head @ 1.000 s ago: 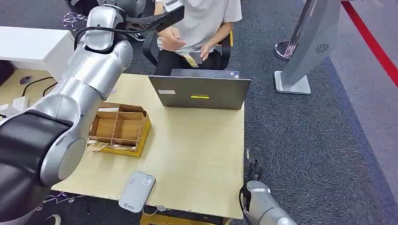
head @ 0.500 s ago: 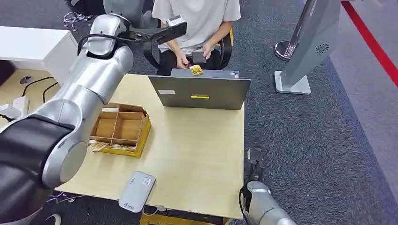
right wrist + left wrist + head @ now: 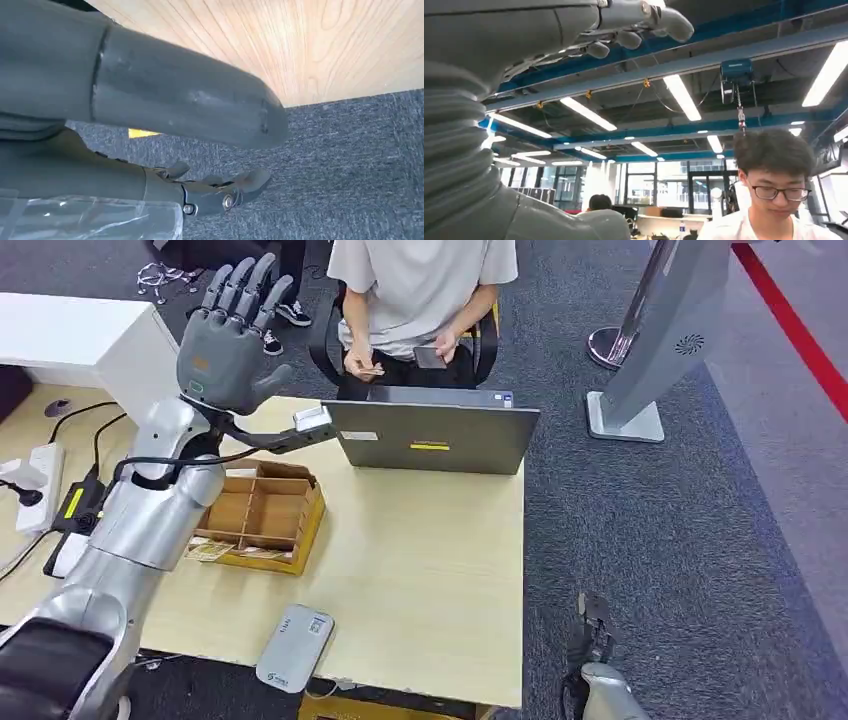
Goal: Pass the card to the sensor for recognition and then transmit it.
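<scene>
You cannot tell whether the small object [image 3: 371,370] in the seated person's [image 3: 420,290] hand is the card; it is too small. The laptop [image 3: 436,436] hides its own screen. The right hand [image 3: 592,638] is dark and tiny at the table's [image 3: 420,570] edge, its fingers unreadable there. The sensor's [image 3: 292,648] near end overhangs the table.

My left arm [image 3: 150,510] is raised, forearm reaching up and forward. My left hand [image 3: 228,335] is held high, back toward my head camera, fingers [image 3: 243,285] straight, pointing up and slightly apart, thumb out to the side, holding nothing. My right arm [image 3: 600,695] hangs low at my side, and my right hand [image 3: 165,145] points down, holding nothing.
</scene>
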